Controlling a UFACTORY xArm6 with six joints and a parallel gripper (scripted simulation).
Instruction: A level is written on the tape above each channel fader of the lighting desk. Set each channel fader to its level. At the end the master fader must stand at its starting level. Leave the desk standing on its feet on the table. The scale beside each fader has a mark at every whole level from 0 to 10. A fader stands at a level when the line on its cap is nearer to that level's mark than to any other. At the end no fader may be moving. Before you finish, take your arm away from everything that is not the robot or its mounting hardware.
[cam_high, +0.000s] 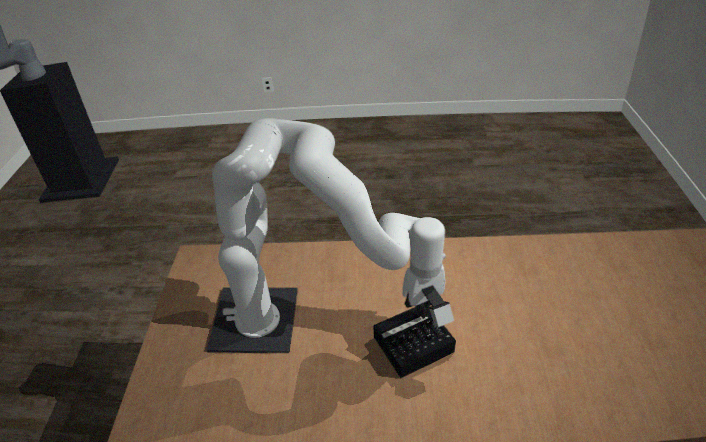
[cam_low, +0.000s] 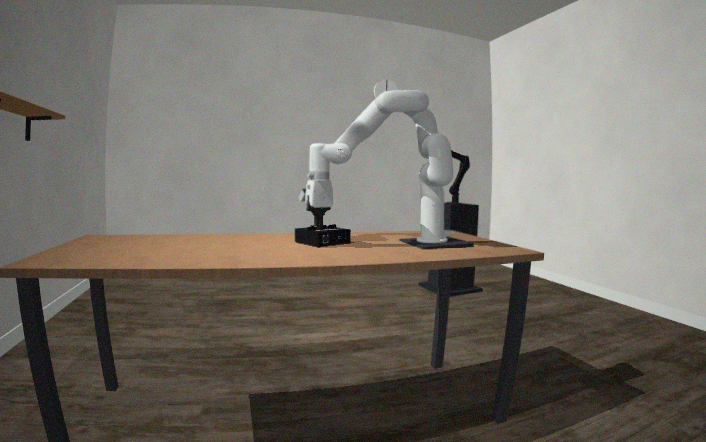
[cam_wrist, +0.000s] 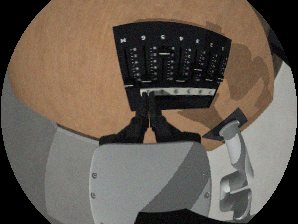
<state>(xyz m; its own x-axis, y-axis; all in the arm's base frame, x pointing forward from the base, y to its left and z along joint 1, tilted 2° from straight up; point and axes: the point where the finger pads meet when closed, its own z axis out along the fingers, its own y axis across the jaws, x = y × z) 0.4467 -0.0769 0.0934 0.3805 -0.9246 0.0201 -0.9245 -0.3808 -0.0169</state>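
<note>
The black lighting desk (cam_high: 415, 343) (cam_low: 323, 235) (cam_wrist: 174, 63) stands on its feet on the wooden table (cam_high: 547, 333) (cam_low: 182, 255). In the wrist view it shows several faders in parallel slots and a pale tape strip (cam_wrist: 180, 90) along its near edge. My gripper (cam_wrist: 148, 99) (cam_low: 318, 223) is shut, with nothing between the fingers. Its joined tips point down at the desk's near edge, by the tape strip at the left end of the fader row. In the top view the wrist hides the tips. I cannot read the tape levels or the cap lines.
The arm's base plate (cam_high: 252, 320) (cam_low: 436, 242) sits on the table left of the desk in the top view. A dark pedestal (cam_high: 57, 132) stands on the floor beyond the table. The table edge lies well away from the desk.
</note>
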